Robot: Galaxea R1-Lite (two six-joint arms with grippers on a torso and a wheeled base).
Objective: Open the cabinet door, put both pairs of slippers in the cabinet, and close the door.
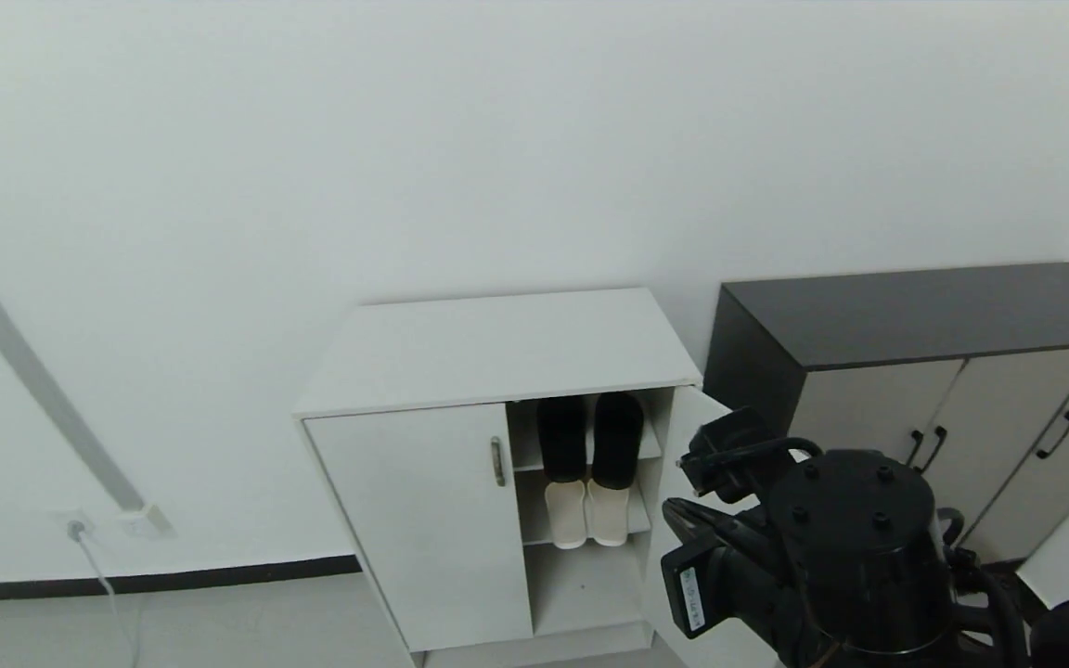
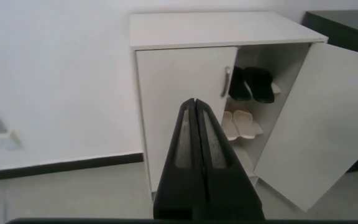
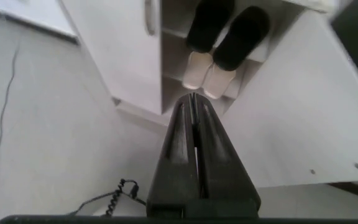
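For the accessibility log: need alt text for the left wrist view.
A white cabinet stands with its right door open and its left door closed, black slippers on the upper shelf and white slippers on the shelf below. The left claw, shut and empty, points toward the cabinet from the foreground.

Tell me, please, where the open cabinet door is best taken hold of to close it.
Probably the open door at its free vertical edge, coming from the front: it stands swung wide, and that edge is farthest from the hinges.
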